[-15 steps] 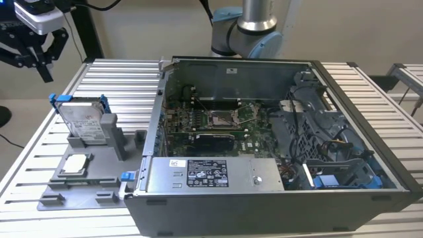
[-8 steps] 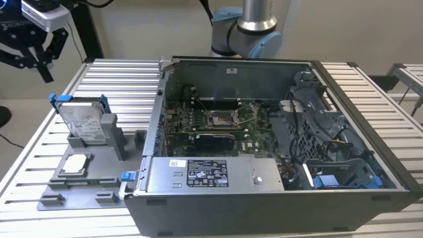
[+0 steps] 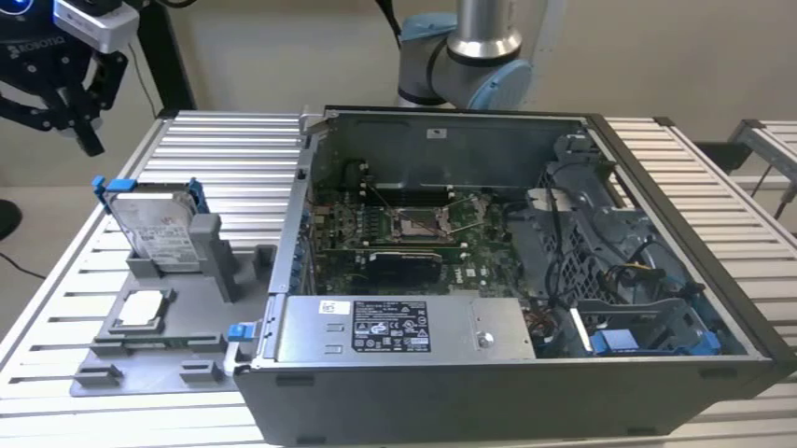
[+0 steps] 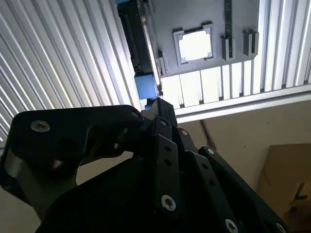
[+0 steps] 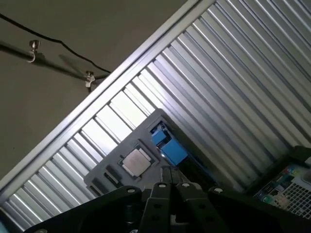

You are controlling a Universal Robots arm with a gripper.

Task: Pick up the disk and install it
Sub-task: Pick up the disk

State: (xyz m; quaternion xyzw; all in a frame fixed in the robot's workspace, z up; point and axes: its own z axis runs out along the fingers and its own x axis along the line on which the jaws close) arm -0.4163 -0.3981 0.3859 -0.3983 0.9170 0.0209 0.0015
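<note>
Disk point(image 3: 160, 229) upright in grey holder point(image 3: 215, 250) atop slatted metal table point(image 3: 697, 177).

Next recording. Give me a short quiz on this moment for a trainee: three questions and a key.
1. In what posture is the disk, and what does it sit in?
2. True or false: the claw is holding the disk.
3. What lies flat on the grey fixture near the disk? A) a small square chip B) a screwdriver C) a fan
Key: 1) upright in the grey holder, at the exterior view's left of the computer case; 2) false, it hangs apart above the table; 3) A.
</note>
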